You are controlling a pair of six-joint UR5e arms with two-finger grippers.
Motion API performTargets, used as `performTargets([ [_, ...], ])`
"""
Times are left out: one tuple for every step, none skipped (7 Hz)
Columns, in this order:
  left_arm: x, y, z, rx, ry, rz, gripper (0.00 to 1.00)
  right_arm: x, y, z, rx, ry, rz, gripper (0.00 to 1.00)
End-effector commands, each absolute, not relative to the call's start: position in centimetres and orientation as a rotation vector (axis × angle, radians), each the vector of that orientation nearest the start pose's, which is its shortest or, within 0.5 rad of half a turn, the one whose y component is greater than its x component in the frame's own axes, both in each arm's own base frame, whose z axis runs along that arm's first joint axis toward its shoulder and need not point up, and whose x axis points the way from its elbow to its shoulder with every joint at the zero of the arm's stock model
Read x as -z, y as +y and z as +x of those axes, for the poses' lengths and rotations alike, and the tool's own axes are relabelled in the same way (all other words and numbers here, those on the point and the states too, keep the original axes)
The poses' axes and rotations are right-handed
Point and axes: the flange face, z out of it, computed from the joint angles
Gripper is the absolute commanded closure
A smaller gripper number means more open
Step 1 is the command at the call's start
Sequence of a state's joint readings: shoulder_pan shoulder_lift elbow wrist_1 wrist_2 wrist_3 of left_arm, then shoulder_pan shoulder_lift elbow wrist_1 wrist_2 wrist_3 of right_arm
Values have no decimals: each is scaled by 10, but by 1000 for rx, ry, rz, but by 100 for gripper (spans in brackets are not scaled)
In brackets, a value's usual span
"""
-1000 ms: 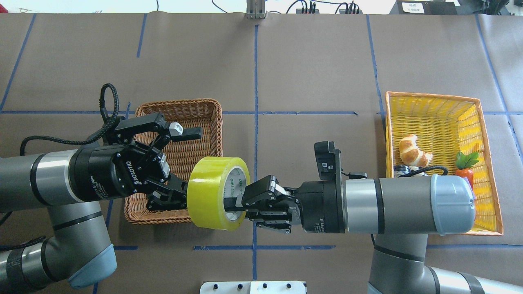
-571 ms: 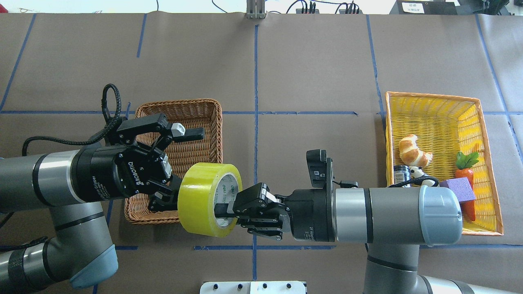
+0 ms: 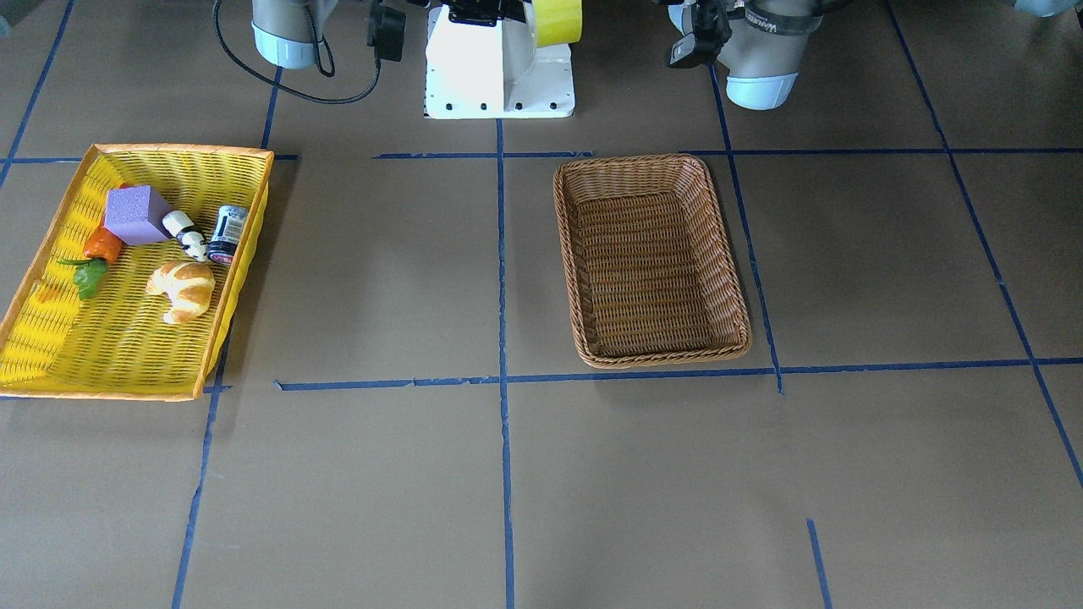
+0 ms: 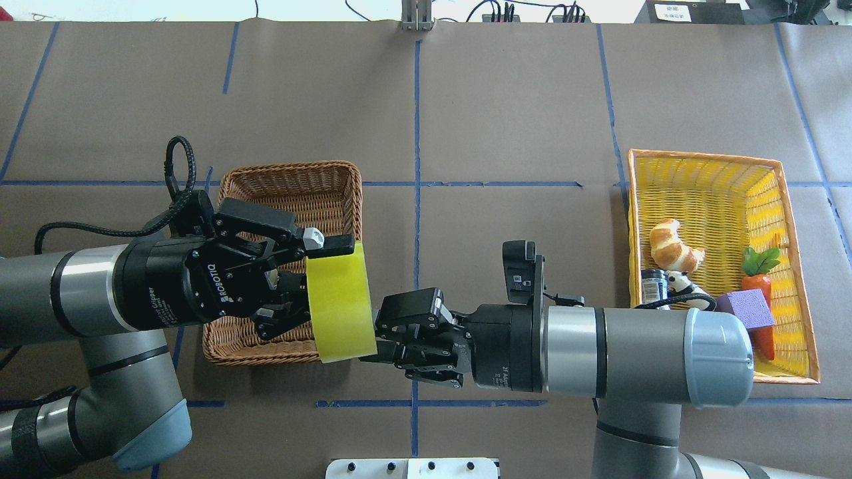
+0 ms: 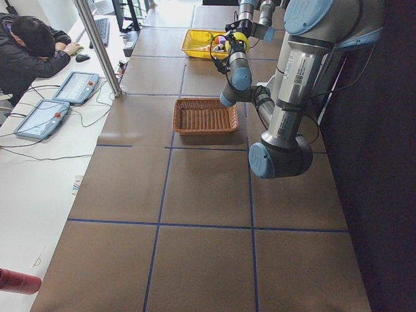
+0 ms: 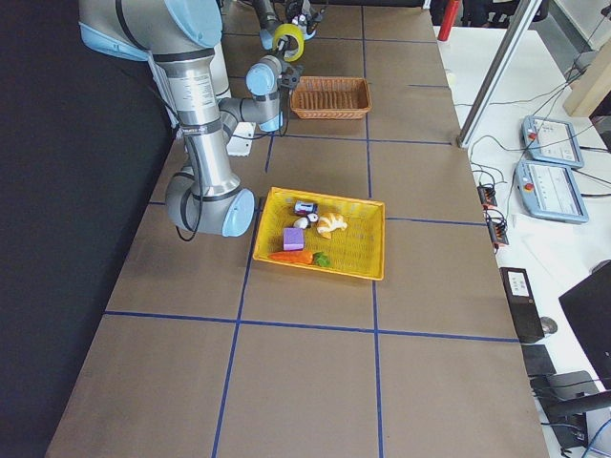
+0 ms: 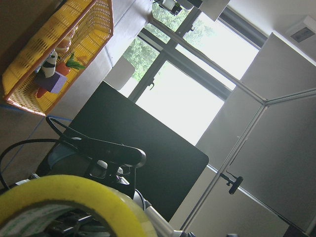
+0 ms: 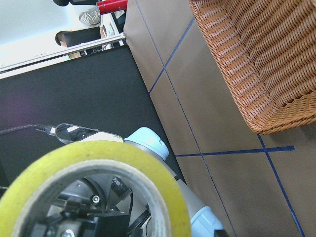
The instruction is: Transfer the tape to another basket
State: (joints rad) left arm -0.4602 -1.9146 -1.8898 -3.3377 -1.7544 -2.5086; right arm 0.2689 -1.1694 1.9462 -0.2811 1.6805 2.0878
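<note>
The task looks about half done, judging by how things lie. The tape (image 4: 339, 303) is out of the yellow tray (image 3: 118, 338) and not yet in the brown basket (image 3: 647, 271), whose floor is bare. The roll hangs in the air between the two arms, edge-on to the overhead camera, near the robot's side of the brown basket and clear of the bench (image 4: 506, 120). The right claw (image 4: 374, 339) is clamped on the roll's wall from the right side. The left claw (image 4: 323, 286) straddles the roll from the other side, one finger lying along its upper edge. I cannot tell whether that claw has closed on it, as the lower finger is hidden behind the roll. What seems left is for the left claw to take a firm hold, if it has not done so yet, the right one to let go, and the roll to be lowered into the brown basket and released. By count there are one tape, two baskets and two claws. The yellow tray holds one croissant (image 3: 182, 288), one purple block (image 3: 135, 214), one carrot (image 3: 100, 245), one small dark can (image 3: 228, 234) and one small panda figure (image 3: 186, 233).
</note>
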Motion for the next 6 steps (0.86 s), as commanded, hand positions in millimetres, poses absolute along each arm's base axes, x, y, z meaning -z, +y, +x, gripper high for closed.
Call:
performTargets([
  [-183,-297,340,410,2362,-666,99,-143,-246,-435,-396,-2074,-317,0],
  [-183,-296,339,409,2359,-665,99,-142,-244,-435,-399,-2076,-319,0],
  [-181,-295,331,396,2362,-658,100,-144,-244,-435,-399,-2074,-314,0],
  [-198,-302,319,402,2325,-625,100,-143,-247,-432,-338,-2082,-198,0],
  [-208,-316,300,394,2291,-570,100,-153,-248,-434,-288,-2061,-106,0],
  [-211,-328,295,400,2212,-546,100,-158,-259,-427,-273,-2042,-30,0],
])
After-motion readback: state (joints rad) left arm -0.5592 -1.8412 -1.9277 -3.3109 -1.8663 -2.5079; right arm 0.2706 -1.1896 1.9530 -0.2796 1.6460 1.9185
